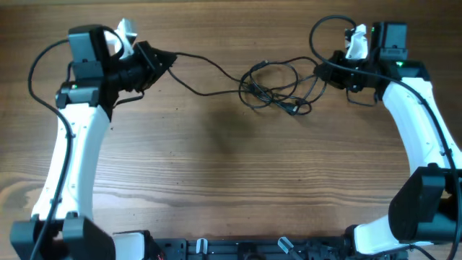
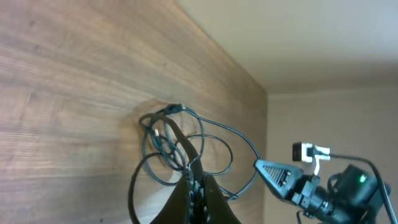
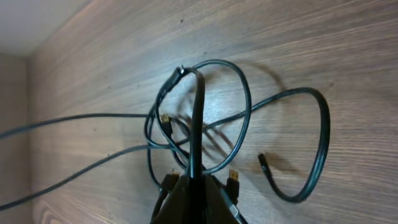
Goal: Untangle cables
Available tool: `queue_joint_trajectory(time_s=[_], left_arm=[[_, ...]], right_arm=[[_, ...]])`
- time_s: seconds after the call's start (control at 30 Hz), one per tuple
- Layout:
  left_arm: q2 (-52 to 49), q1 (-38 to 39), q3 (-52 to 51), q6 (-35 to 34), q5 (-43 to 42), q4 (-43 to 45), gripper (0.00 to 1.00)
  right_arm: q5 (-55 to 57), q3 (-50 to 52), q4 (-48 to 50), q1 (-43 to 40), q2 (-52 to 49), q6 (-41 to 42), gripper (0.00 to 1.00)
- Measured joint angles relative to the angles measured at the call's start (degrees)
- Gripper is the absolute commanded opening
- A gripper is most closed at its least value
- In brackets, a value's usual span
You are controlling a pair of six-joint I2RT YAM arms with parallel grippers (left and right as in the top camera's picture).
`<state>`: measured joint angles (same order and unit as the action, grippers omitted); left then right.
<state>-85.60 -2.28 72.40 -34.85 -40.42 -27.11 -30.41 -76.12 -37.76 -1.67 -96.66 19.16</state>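
Cables (image 1: 249, 90): loose knot of thin black loops, upper centre of the overhead view, held up off the table (image 1: 216, 173) between the grippers. Likely light, limp and slick; plug ends may snag in the loops. Best taken on a free strand outside the crossings. Left gripper (image 1: 164, 61) is pinched on a strand running out to frame left. Right gripper (image 1: 323, 71) is pinched on another at the knot's right edge.

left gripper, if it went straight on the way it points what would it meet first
Likely the tangled cables, which lie straight ahead of the left gripper in its wrist view. Depth is unclear, so it may pass over them.
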Motion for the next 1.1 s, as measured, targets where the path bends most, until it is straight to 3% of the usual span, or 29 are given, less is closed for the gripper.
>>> queue_joint_trajectory(time_s=[0.1, 0.37, 0.8, 0.97, 1.0, 1.1], left_arm=[[3.52, 3.32, 1.55, 0.2, 3.96, 1.27, 0.04], [13.4, 3.87, 10.84, -10.91, 5.55, 13.29, 0.04], [14.95, -0.17, 17.77, -22.77, 6.64, 14.05, 0.04], [14.58, -3.13, 17.9, -30.67, 11.45, 26.1, 0.04], [14.6, -3.58, 17.99, -32.46, 12.11, 28.06, 0.04], [14.6, -3.58, 18.18, -35.01, 12.74, 27.91, 0.04]], right_arm=[[3.13, 0.0, -0.39, 2.54, 0.0, 0.68, 0.04], [8.59, 0.0, -0.5, 5.22, -1.88, 4.96, 0.04], [9.97, 0.0, -0.92, 5.22, -10.67, 5.68, 0.04], [12.74, 0.0, -0.63, 5.09, -10.71, 5.64, 0.04], [13.18, 0.0, -0.68, 5.01, -10.73, 5.62, 0.05], [14.05, 0.0, -0.61, 4.9, -10.75, 5.16, 0.19]])
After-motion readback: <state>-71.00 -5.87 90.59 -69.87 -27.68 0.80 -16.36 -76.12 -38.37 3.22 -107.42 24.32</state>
